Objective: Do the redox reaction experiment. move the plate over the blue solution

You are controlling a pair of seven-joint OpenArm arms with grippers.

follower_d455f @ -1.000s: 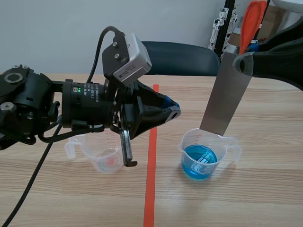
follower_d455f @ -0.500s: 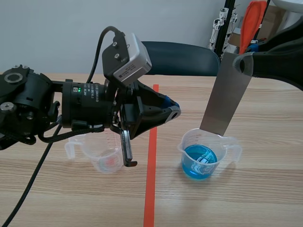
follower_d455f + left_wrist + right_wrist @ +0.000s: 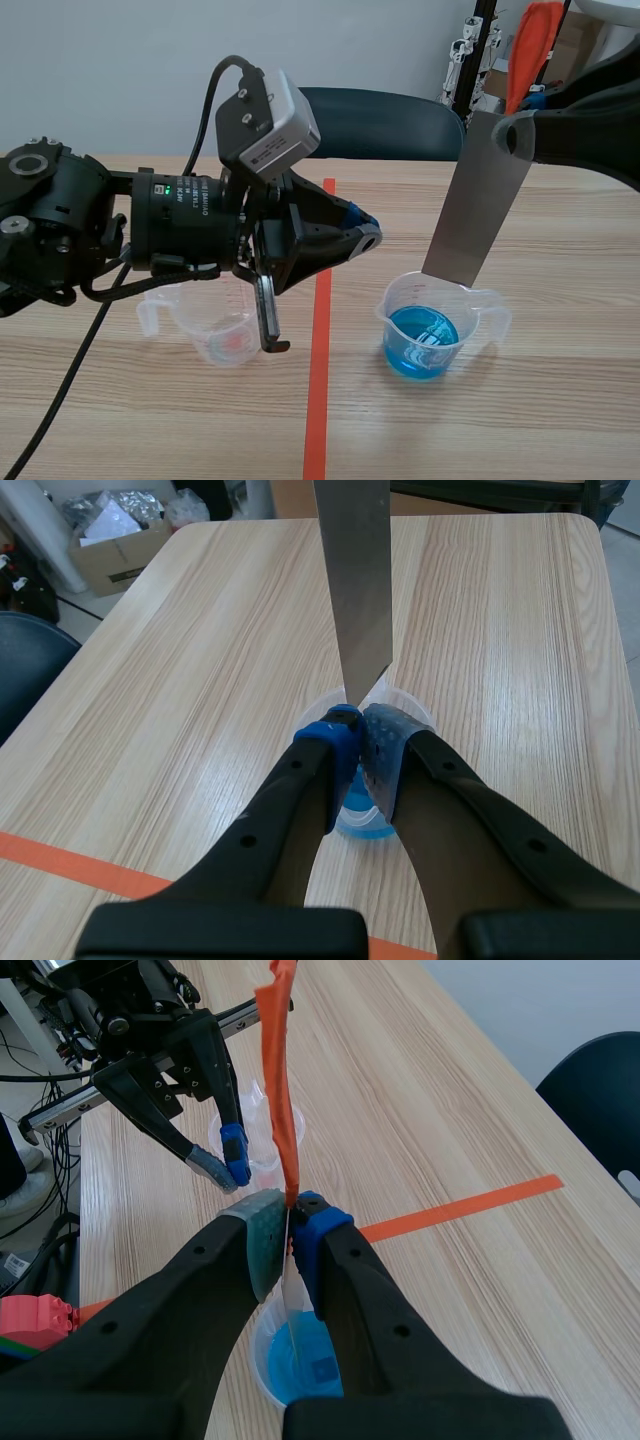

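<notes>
On my left, the left arm (image 3: 90,230) lies low across the table (image 3: 560,410). Under it stands a clear beaker (image 3: 222,340) with a faint pink tint at its bottom, partly hidden by the arm. The left gripper (image 3: 358,740) hangs above the table with its blue pads pressed together and nothing between them. Its tip points toward the middle and hovers just past the orange tape line (image 3: 318,370).

Right of the line stands a second clear beaker (image 3: 400,305), well apart from the first, with the blue solution (image 3: 420,345) filling its lower part.

The plate (image 3: 480,195), a long grey metal strip, hangs nearly upright and slightly tilted, its lower edge at the mouth of that beaker, directly over the blue solution. I cannot tell whether the edge touches the liquid.

The right gripper (image 3: 290,1222) comes in from my right and is clamped on the plate's upper end, with the strip pinched edge-on between its pads. A dark chair (image 3: 390,125) stands behind the table.
</notes>
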